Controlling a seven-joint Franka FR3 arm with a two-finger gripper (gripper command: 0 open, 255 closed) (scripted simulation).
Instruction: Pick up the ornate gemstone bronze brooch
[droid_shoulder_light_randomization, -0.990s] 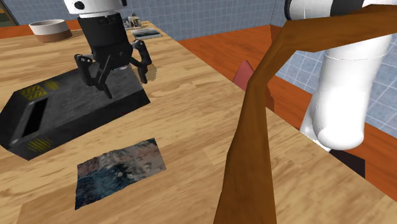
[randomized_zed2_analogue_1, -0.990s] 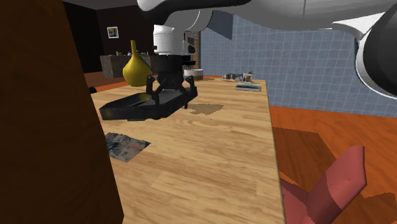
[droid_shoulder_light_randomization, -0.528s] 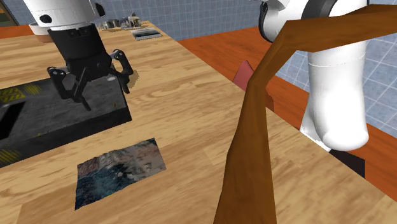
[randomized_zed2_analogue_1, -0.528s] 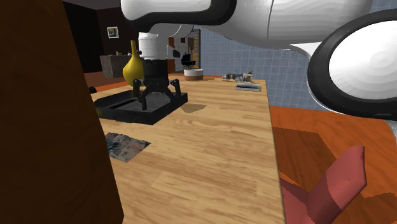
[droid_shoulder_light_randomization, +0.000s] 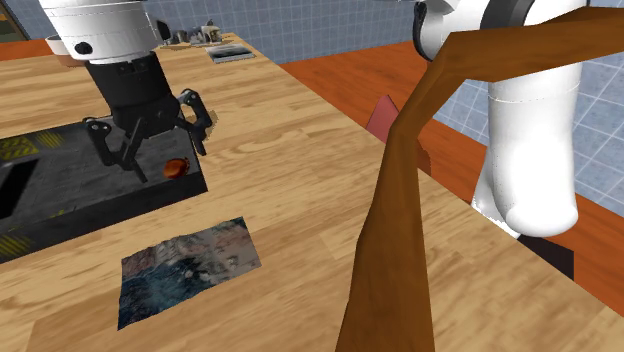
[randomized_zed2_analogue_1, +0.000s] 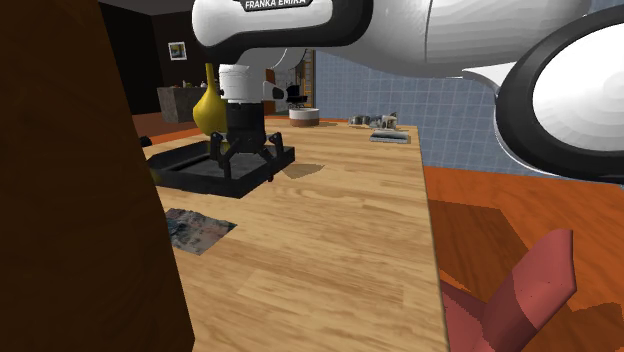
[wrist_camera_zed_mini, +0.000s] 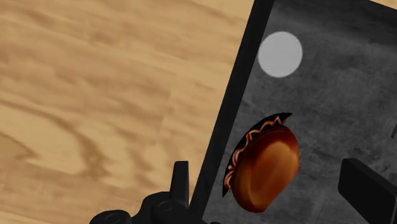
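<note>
Wooden bench (droid_shoulder_light_randomization: 300, 170) carries a black tray (droid_shoulder_light_randomization: 70, 195), and the reddish-brown brooch (droid_shoulder_light_randomization: 177, 168) lies at the tray's edge near one corner, beneath the end effector (droid_shoulder_light_randomization: 172, 158), whose fingers stand apart on either side without touching it.

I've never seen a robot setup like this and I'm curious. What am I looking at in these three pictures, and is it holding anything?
This is a white robot arm ending in a black two-fingered pincer. One picture looks from beside its base, one from along the wooden table, one from a camera on the hand. On the table lie a flat black box and a dark printed mat. The small oval reddish-brown brooch with an ornate rim lies on the box, under the open pincer, untouched. Nothing is held.
</note>
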